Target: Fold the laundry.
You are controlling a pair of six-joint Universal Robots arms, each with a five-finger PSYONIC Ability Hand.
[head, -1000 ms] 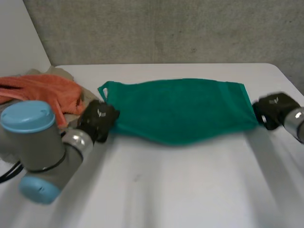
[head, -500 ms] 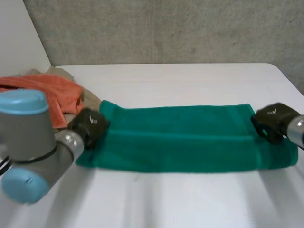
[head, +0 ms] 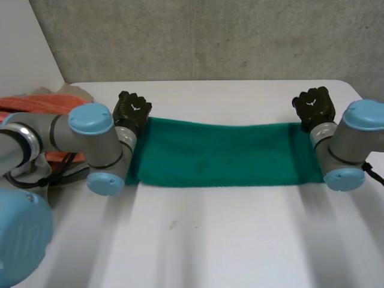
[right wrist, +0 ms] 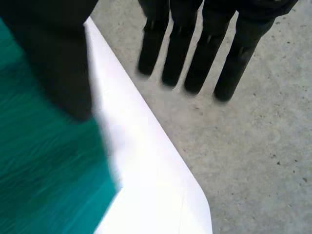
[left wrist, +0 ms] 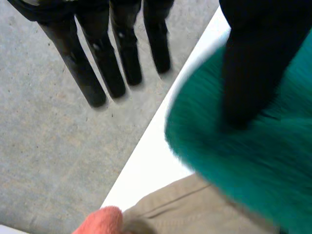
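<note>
Across the middle of the white desk (head: pixel 228 240), a green towel (head: pixel 219 153) lay folded into a long band running from 9 to 3 o'clock. The robot's left hand (head: pixel 132 110) sat at the band's 10 o'clock corner and its right hand (head: pixel 312 105) at the 2 o'clock corner, both along the cloth's far edge. Seen from the left wrist, that hand's fingers (left wrist: pixel 80 68) stretched out straight, well apart from the thumb (left wrist: pixel 253 63), reaching past the desk's edge and gripping nothing; the thumb hung over the towel, contact impossible to judge. From the right wrist, the fingers (right wrist: pixel 195 53) were likewise straight and spread beyond the desk's rim, the thumb (right wrist: pixel 58 63) over the towel's end. An orange cloth (head: pixel 36 105) and a tan cloth (head: pixel 75 91) were heaped at the desk's 9 o'clock side, beside the left arm.
</note>
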